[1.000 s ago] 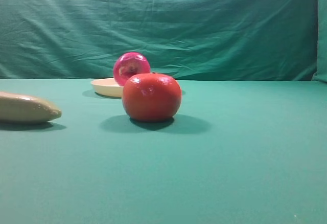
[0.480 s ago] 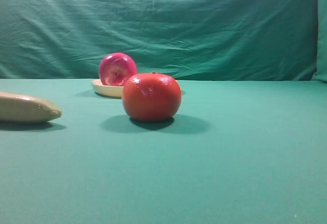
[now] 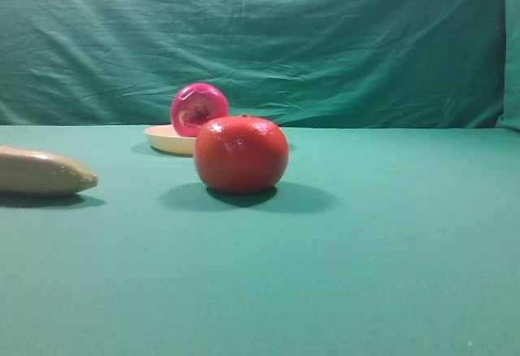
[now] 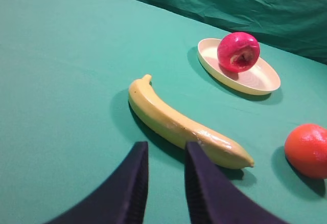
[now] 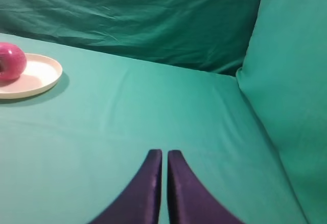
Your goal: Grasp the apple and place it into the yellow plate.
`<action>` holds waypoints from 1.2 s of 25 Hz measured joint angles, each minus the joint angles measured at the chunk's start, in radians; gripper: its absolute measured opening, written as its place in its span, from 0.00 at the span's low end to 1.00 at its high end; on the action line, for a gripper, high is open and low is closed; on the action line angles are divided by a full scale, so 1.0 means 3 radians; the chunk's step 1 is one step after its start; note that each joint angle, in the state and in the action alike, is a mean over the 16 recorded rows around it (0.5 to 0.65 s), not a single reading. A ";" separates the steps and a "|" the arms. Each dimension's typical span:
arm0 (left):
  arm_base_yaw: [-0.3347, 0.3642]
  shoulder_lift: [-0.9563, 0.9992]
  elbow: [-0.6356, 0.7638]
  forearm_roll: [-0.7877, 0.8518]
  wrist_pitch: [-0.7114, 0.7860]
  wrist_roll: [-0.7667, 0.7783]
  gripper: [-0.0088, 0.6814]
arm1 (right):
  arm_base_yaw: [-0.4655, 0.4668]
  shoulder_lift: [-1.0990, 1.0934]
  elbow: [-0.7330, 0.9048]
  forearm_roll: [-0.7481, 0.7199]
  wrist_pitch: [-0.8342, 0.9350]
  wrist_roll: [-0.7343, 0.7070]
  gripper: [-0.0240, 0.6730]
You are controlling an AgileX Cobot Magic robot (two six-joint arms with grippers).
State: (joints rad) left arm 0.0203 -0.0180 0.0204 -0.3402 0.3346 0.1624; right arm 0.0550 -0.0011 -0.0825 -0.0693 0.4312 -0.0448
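- Crimson-magenta apple (image 4: pixel 238 51) lies on its side in the yellow plate (image 4: pixel 262 80), toward the rim, dimpled end facing the left wrist camera.
- Placing looks done; what remains, I judge, is confirming the fruit settles and keeping clear.
- Left gripper (image 4: pixel 163 180) hangs above the banana (image 4: pixel 186 126), jaws slightly apart, empty.
- Right gripper (image 5: pixel 162 178) is well away, jaws together.
- Orange-red tomato-like fruit (image 3: pixel 241 154) sits nearer the camera.

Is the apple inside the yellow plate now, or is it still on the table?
Inside. The apple sits on the yellow plate, toward one side, free of both pincers.
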 joint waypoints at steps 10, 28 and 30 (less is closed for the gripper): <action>0.0000 0.0000 0.0000 0.0000 0.0000 0.0000 0.24 | -0.0049 -0.0037 0.0330 0.0010 -0.0175 0.0034 0.03; 0.0000 0.0000 0.0000 0.0000 0.0000 0.0000 0.24 | -0.0051 -0.0037 0.0357 0.0014 -0.0197 0.0012 0.03; 0.0000 0.0000 0.0000 0.0000 0.0000 0.0000 0.24 | -0.0051 -0.0037 0.0357 0.0014 -0.0197 0.0010 0.03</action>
State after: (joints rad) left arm 0.0203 -0.0180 0.0204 -0.3402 0.3346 0.1624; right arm 0.0397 -0.0122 0.0248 -0.0651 0.3720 -0.0417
